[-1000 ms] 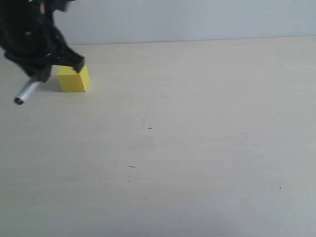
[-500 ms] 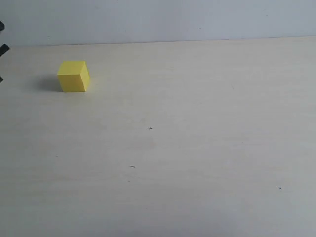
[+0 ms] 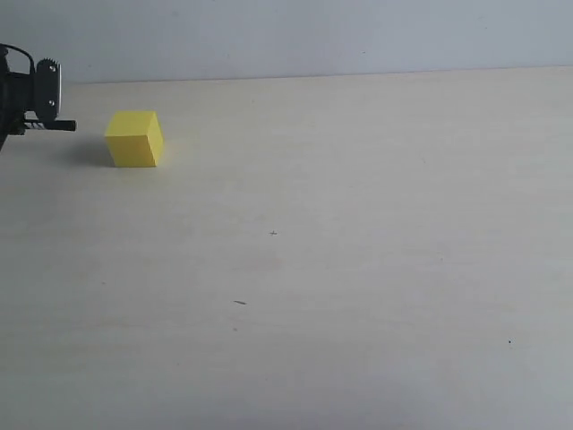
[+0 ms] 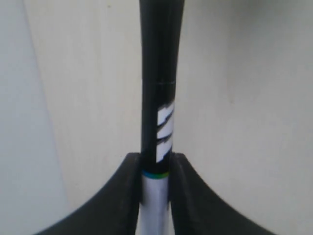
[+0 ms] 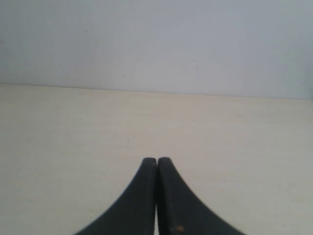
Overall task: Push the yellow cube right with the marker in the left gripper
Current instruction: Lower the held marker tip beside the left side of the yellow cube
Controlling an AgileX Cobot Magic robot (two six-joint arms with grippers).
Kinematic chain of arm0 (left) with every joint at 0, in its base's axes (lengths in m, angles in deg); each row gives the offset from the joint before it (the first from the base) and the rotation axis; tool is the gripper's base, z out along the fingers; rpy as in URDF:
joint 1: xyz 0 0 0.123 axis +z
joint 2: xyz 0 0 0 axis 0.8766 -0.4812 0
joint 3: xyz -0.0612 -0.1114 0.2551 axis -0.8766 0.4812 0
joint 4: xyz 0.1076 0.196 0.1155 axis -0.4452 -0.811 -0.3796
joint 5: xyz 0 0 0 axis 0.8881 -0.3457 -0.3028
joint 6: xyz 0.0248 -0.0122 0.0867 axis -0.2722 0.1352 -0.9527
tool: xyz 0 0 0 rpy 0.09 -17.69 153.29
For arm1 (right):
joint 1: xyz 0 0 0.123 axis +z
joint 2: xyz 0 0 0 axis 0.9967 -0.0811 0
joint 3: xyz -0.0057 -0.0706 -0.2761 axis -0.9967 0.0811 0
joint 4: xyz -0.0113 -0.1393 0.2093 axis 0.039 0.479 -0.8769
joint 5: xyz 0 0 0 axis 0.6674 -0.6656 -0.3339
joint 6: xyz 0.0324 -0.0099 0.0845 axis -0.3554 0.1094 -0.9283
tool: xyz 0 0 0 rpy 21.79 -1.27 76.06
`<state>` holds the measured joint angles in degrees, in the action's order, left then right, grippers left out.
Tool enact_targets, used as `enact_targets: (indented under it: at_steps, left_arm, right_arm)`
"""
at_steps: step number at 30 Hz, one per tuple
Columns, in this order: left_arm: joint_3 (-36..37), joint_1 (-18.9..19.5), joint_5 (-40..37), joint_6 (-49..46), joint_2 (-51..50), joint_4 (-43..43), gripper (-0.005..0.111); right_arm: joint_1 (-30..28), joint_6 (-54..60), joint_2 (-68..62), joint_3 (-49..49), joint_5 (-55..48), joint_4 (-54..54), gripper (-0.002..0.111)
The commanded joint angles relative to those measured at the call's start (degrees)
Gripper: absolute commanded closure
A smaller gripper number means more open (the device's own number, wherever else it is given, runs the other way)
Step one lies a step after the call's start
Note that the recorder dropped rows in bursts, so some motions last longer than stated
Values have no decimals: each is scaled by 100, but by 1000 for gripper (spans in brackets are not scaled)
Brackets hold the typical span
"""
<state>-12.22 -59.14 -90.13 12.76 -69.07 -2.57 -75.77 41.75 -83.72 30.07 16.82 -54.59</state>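
The yellow cube (image 3: 134, 139) rests on the pale table near the far left, with a short gap between it and my left gripper (image 3: 31, 98). Only the gripper's black and silver toothed part shows at the left edge of the exterior view, with the marker's black cap poking out toward the cube. In the left wrist view the left gripper (image 4: 156, 157) is shut on the marker (image 4: 159, 98), the white barrel between the jaws and the black printed cap reaching out over bare table. The cube does not show in that view. My right gripper (image 5: 156, 160) is shut and holds nothing.
The pale wooden table (image 3: 340, 251) stretches to the right of the cube, marked only by a few tiny dark specks (image 3: 239, 302). A light wall (image 3: 313, 36) runs along its far edge.
A second ago the left gripper with the marker was right against the cube's left side. It pulled away left almost out of view, then came partly back in. The cube has stayed where it was.
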Motion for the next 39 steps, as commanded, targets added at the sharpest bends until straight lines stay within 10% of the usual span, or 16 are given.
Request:
enact_targets:
  at_steps: [1, 31, 39]
  left_arm:
    - [-509, -5, -1331, -1530, 5, 1688, 107]
    - [-773, 367, -1082, -2023, -450, 2036, 107]
    - [-773, -125, -856, -1910, -490, 2036, 107]
  right_arm:
    - [-22, 2, 33, 27, 69, 24, 108]
    - [-22, 2, 33, 27, 69, 24, 108]
    - [-22, 2, 33, 27, 69, 24, 108]
